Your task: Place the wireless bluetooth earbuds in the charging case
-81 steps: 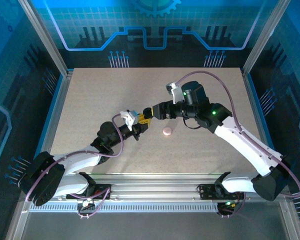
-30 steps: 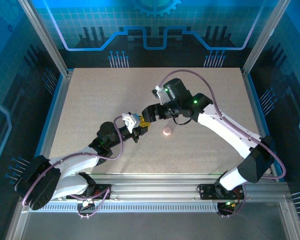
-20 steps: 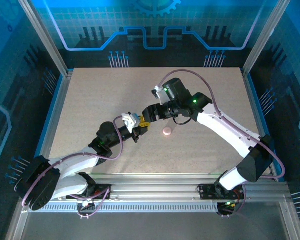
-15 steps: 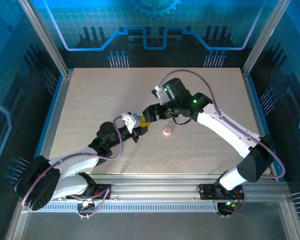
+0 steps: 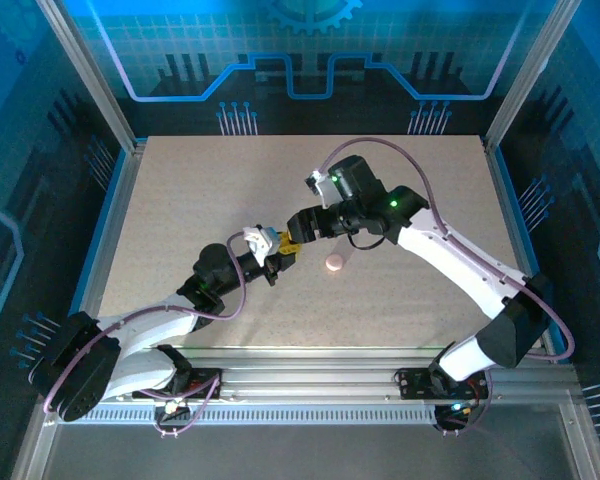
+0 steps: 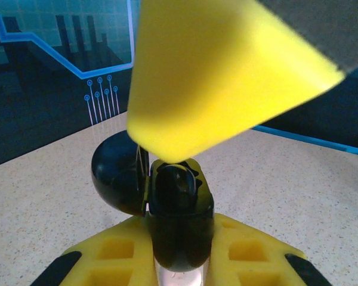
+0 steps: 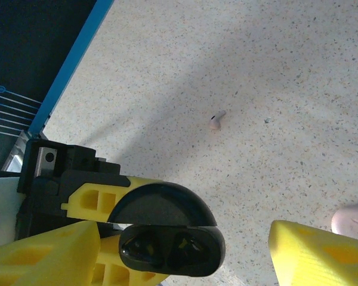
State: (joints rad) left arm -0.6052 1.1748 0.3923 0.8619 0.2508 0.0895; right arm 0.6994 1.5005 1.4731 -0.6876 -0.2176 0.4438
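Note:
My left gripper (image 5: 283, 256) is shut on the black charging case (image 6: 179, 220), which it holds up with its lid (image 6: 116, 179) swung open. In the right wrist view the case (image 7: 167, 247) shows two empty, glossy black wells. My right gripper (image 5: 298, 236) hovers close over the case, open, with its yellow fingers (image 7: 48, 256) well apart on either side. One of those fingers (image 6: 215, 71) hangs just above the case in the left wrist view. A tiny pale pink earbud (image 7: 216, 120) lies loose on the table.
A small round pink disc (image 5: 334, 263) rests on the speckled table just right of both grippers, and its edge (image 7: 352, 220) is beside my right finger. Metal posts and blue walls frame the table (image 5: 180, 200).
My right arm has swung left from its earlier place and closed in on the case held by the left gripper. Over the last second the left arm has stayed almost still, but the right gripper is moving.

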